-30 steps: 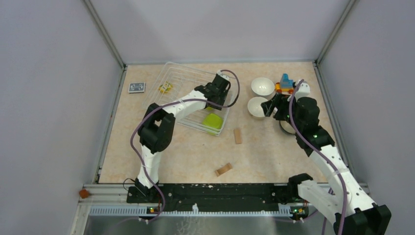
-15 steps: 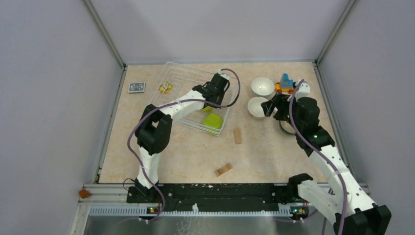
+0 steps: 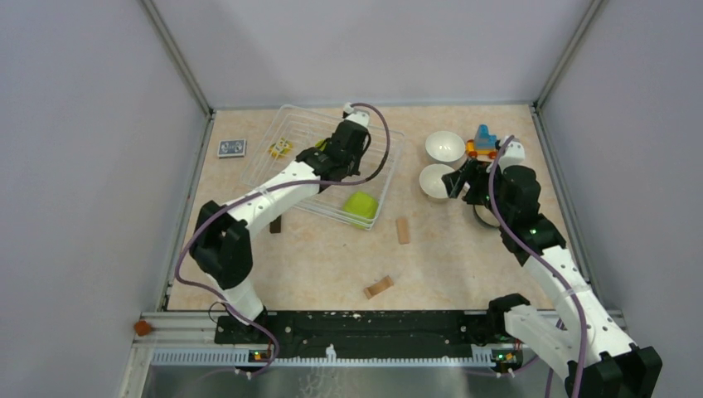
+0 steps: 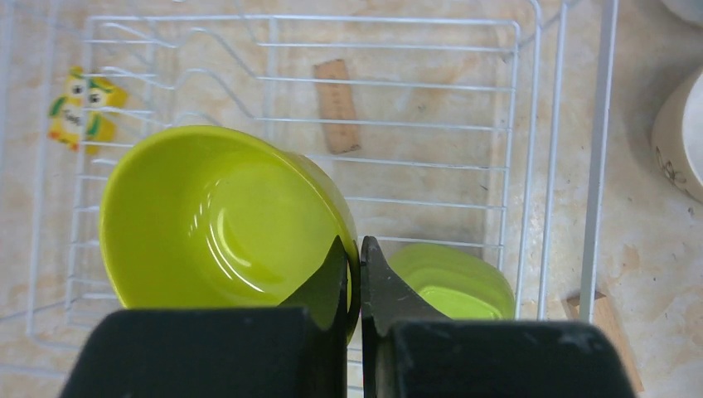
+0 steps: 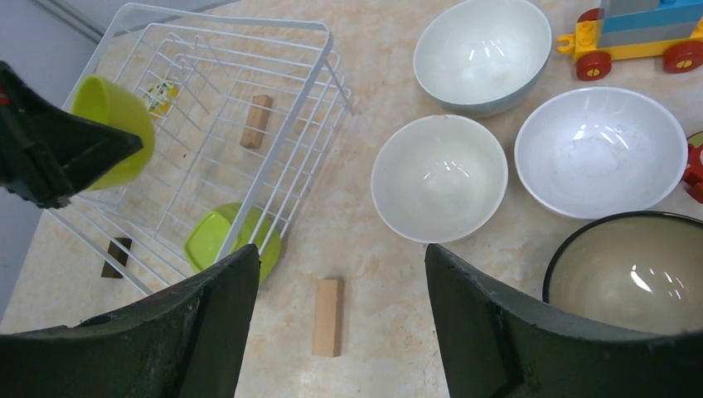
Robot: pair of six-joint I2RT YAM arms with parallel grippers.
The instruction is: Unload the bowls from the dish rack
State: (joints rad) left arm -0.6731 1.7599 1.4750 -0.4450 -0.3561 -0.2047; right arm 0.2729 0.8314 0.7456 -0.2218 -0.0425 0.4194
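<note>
We have the left tool [image 4: 354,274] pressed together on the rim of one lime green bowl [image 4: 224,220], one finger inside the wall and one outside. The bowl hangs over the dish rack [image 3: 388,178], which sits toward the far left of the counter. From the right wrist view the bowl looks clear of the wires and tipped, though we cannot tell how far clear. The other lime green bowl [image 3: 360,203] lies in the rack corner nearest the near edge, below our held bowl and toward the right edge. Four bowls are already out, grouped near the far right corner: three white-lined ones [image 5: 482,51] [image 5: 438,177] [image 5: 600,149] and a dark-rimmed one [image 5: 630,278]. The right tool [image 5: 340,257] hovers spread and holding nothing just on the near side of that group. What the coming move turns on, as we judge it, is that the set-down ground lies toward the right edge from the left tool. The rack's right wall and the remaining lime bowl stand between. The left arm is nearer both lime bowls. The right arm is nearer the landing spot, and the wooden block [image 5: 327,317] lies on the counter between the rack and the group.
</note>
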